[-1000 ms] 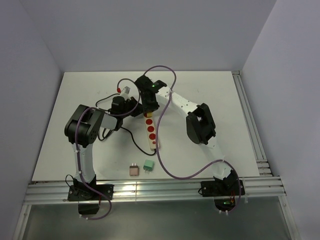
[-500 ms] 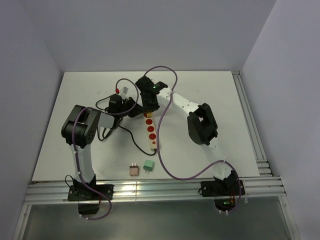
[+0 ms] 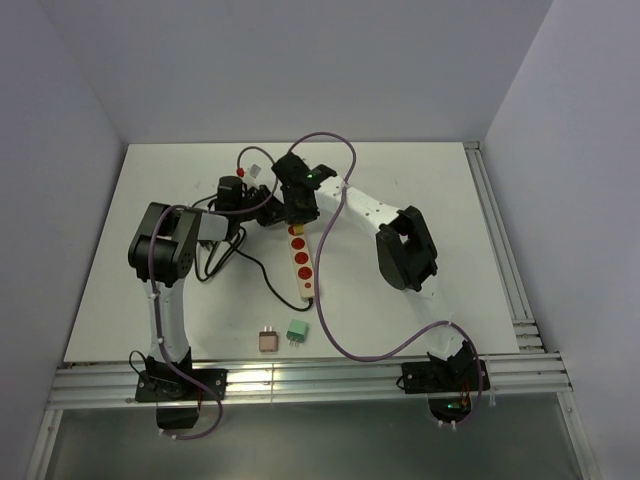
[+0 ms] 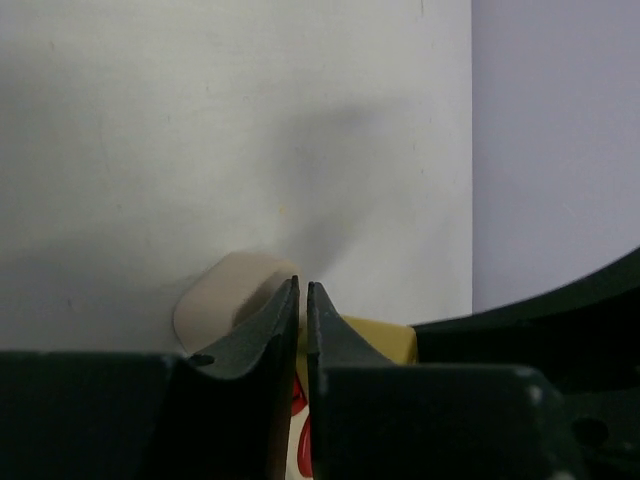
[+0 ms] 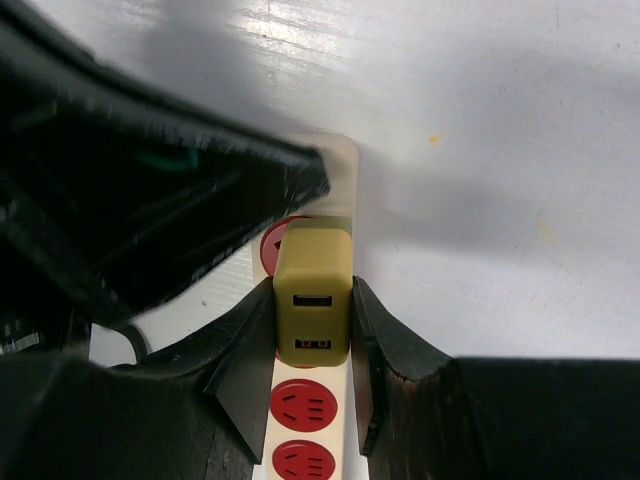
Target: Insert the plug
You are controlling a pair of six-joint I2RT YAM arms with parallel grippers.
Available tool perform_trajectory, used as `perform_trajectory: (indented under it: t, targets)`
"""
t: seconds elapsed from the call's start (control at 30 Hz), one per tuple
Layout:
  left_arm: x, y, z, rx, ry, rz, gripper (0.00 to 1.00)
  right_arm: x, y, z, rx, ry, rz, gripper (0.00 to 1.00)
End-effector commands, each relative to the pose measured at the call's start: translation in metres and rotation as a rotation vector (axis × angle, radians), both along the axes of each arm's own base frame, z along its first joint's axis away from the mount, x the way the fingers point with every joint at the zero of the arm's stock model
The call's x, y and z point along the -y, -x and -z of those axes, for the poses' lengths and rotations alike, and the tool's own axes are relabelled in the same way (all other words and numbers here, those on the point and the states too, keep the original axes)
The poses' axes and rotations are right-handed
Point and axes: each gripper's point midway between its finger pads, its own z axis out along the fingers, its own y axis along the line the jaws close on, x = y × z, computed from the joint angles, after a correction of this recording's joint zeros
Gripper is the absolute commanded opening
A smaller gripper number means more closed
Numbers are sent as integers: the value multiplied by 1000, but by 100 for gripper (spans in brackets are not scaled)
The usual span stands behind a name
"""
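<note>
Right gripper clamps plug; push straight down, square to strip; left gripper, jaws nearly together and empty, should brace it.

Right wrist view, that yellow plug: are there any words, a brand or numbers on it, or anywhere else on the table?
No text can be read anywhere.
yellow plug: two dark slots, no legible lettering.
power strip: red sockets, no lettering visible.
pink adapter and green adapter: too small to tell.
</note>
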Motion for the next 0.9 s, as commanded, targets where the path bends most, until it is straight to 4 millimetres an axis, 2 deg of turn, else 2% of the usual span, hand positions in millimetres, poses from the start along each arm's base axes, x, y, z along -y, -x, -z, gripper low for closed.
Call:
perform_trajectory:
  t: [0.0,0.03,0.17,0.4,0.63,0.8,0.87]
  targets:
    - [4,-18,-17,36,35,56,15,31,77,114,-343,180,-41,0]
    - [6,-26,-23,56,30,59,16,31,76,114,-344,178,-40,0]
    - [7,-30,-11,32,18,64,21,26,74,111,-340,164,-39,0]
    - [5,-19,20,-26,-2,69,40,28,75,112,-340,171,-42,0]
    - [8,-6,36,-54,-32,94,43,28,76,112,-343,170,-43,0]
    - [19,14,46,-70,-40,130,38,32,79,111,-343,182,-47,0]
    - [24,29,55,-103,-31,147,35,35,80,108,-337,185,-47,0]
